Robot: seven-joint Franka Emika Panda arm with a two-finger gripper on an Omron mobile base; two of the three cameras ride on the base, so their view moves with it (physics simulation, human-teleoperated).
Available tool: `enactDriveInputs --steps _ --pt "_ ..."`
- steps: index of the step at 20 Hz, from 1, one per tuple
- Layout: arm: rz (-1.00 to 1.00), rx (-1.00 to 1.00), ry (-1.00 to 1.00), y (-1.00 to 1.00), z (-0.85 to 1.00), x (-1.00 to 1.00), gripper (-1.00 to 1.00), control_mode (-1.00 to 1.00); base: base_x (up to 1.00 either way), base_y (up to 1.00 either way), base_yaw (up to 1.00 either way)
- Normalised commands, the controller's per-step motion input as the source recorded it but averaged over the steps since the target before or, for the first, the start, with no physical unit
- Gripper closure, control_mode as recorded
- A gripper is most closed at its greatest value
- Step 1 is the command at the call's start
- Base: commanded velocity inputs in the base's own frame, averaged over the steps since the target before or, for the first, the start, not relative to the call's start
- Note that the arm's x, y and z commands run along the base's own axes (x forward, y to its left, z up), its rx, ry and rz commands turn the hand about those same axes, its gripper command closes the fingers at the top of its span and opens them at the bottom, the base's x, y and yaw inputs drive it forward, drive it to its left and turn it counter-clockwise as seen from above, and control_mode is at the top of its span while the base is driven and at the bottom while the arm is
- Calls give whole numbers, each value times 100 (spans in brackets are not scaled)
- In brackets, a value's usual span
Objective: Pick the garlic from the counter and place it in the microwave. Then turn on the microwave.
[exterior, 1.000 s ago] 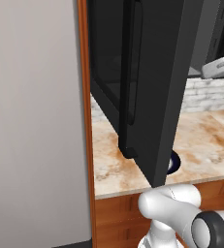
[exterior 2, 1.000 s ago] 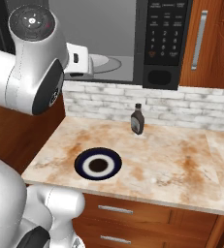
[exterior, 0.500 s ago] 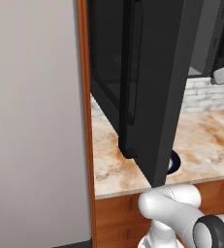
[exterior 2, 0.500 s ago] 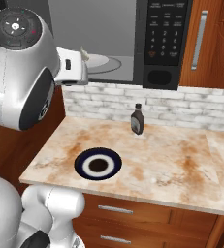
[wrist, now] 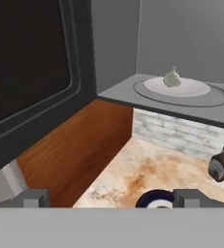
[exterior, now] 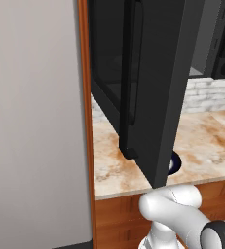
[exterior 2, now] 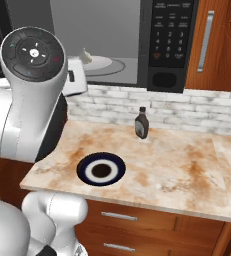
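Hand view: veined beige counter [wrist: 147, 167].

The garlic [wrist: 171, 77] sits on the turntable [wrist: 181, 92] inside the open microwave [exterior 2: 137, 45], above the bench [exterior 2: 177, 165], where a bottle [exterior 2: 141, 123] stands behind a plate [exterior 2: 101, 169].
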Motion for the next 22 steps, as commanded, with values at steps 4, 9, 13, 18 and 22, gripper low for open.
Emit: enactDriveInputs --steps 4,9,13,18,22 --pt "18 0 -7 8 3 -37 -100 -100 0 0 0" --pt "6 2 -3 12 3 -38 -100 -100 0 0 0" --pt "0 7 0 13 6 -38 -100 -100 0 0 0" --pt "1 7 0 8 5 -39 -100 -100 0 0 0" --pt "1 1 0 2 2 -43 -100 -100 0 0 0"
